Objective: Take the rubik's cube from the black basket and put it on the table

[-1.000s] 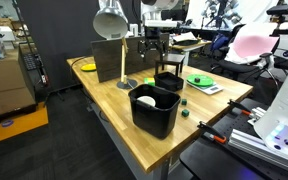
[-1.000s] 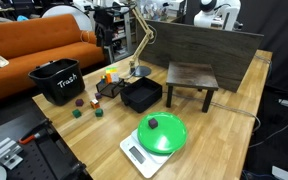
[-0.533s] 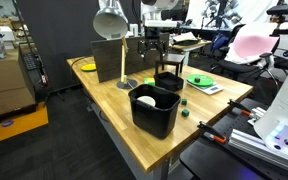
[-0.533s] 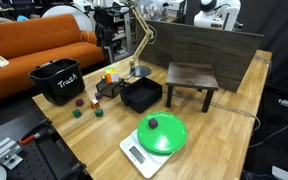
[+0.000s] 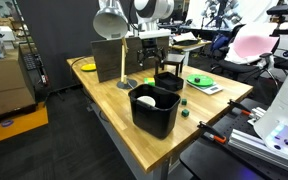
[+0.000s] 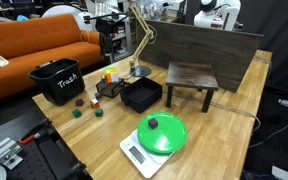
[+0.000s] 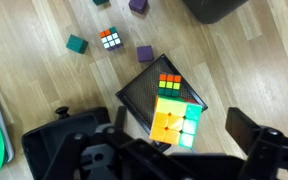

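Butcher-block wood below, looking straight down from the wrist view onto the table (image 7: 44, 95). Hanging the gripper (image 7: 149, 125) (image 5: 152, 50) well above the black basket (image 7: 137, 98), jaws spread wide, standing on either side of the basket in that view, gripping nothing, touching nothing.

Finding the rubik's cube (image 7: 176, 122) lying inside the black basket, orange and yellow tiles facing up, bright green along one side, tucked toward one basket corner. Sharing the basket with a smaller dark-framed cube (image 7: 169, 84), just beside it; touching or apart, cannot tell.

Placing the black basket, in both exterior views, toward the middle of the table, well apart from every table corner.

Noting a large black bin (image 6: 56, 85) standing upright near one table corner, well apart from the basket. Noting loose pieces lying on bare wood outside the basket: a small puzzle cube (image 7: 110, 39), a teal block (image 7: 76, 43) near it, a purple block (image 7: 144, 54) just beside a basket corner. Noting a desk lamp (image 5: 110, 22) rising between the basket and a table edge, and a green bowl (image 6: 161, 133) sitting on a white scale (image 6: 139, 155) close to another table edge.
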Robot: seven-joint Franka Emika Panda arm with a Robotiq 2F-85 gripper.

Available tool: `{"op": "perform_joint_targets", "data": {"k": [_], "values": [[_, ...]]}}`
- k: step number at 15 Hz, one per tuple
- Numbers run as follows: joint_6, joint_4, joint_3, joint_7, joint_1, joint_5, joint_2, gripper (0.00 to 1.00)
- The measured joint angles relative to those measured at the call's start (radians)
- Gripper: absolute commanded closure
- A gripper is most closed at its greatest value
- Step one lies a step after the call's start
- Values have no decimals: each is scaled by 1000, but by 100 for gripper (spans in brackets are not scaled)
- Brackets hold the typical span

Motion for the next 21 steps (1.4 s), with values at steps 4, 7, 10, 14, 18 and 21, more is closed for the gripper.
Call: {"op": "perform_joint_targets", "data": {"k": [4, 7, 10, 14, 18, 21], "values": [[1, 26, 0, 11, 14, 12, 43, 0], [1, 26, -1, 11, 14, 12, 41, 0], [1, 26, -1, 11, 14, 12, 41, 0], [0, 26, -1, 11, 14, 13, 42, 0], [13, 26, -15, 16, 13, 13, 45, 0], [46, 26, -25, 30, 11, 20, 58, 0]]}}
